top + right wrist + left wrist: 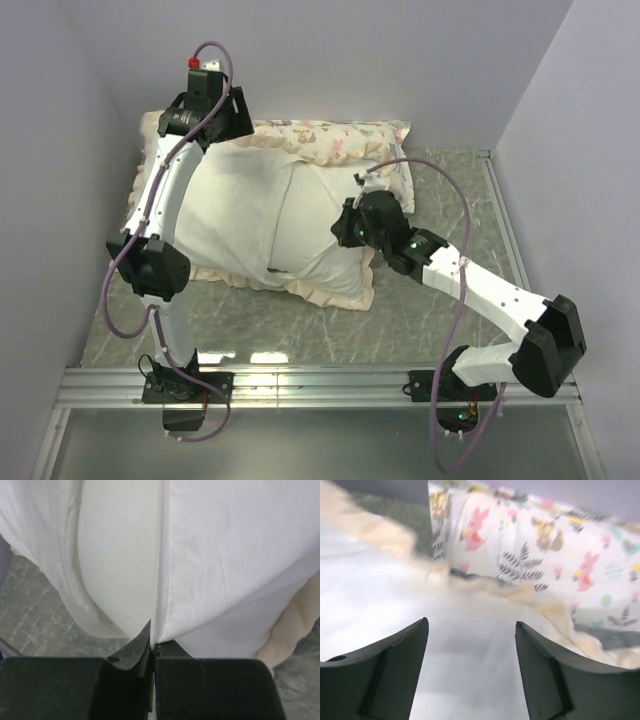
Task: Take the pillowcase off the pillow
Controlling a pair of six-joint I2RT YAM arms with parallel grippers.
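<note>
The cream-white, frill-edged fabric pillowcase (240,220) lies left of centre, its 9 o'clock edge close to the pale wall (60,150) and its 12 o'clock edge touching a pastel animal-print pillow (330,140). Bare grey marbled surface (450,200) opens at 3 and 6 o'clock. The right fingers (210,685) pinch its zip seam, and the plump plain white pillow (115,570) shows alongside. The left fingers (385,680) hang spread over its 11 o'clock corner.
</note>
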